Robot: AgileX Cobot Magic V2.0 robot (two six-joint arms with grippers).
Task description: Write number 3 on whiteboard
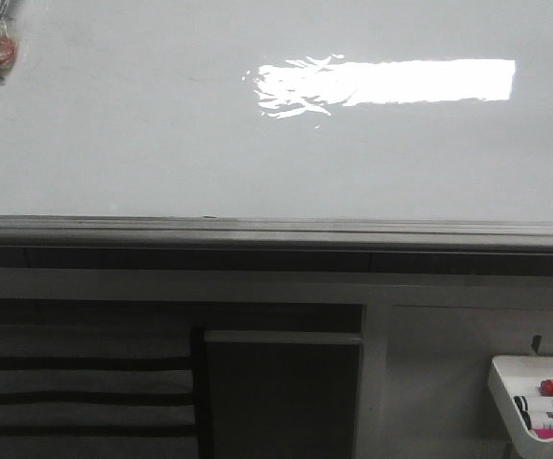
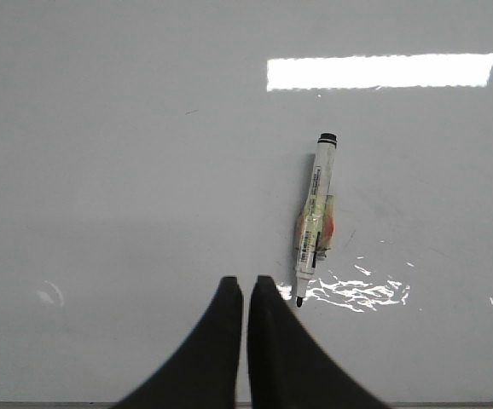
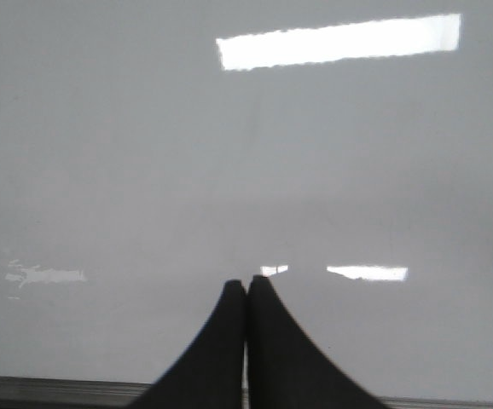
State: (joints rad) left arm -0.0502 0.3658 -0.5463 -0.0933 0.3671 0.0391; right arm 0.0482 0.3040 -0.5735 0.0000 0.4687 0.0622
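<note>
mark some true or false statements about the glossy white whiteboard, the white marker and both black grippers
1. The glossy white whiteboard already bears a 3. False: no digit shows.
2. A white marker with a black tip lies on the board, uncapped. True.
3. The left gripper holds the marker. False: it is shut on nothing, the marker beside it.
4. The right gripper is shut and empty. True.
5. A white tray at lower right of the front view holds markers. True.

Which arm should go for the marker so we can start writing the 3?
Left. The marker lies on the whiteboard just beyond the left gripper, uncapped tip toward it. The right gripper faces only bare board. Both are shut, so the left must open first.
</note>
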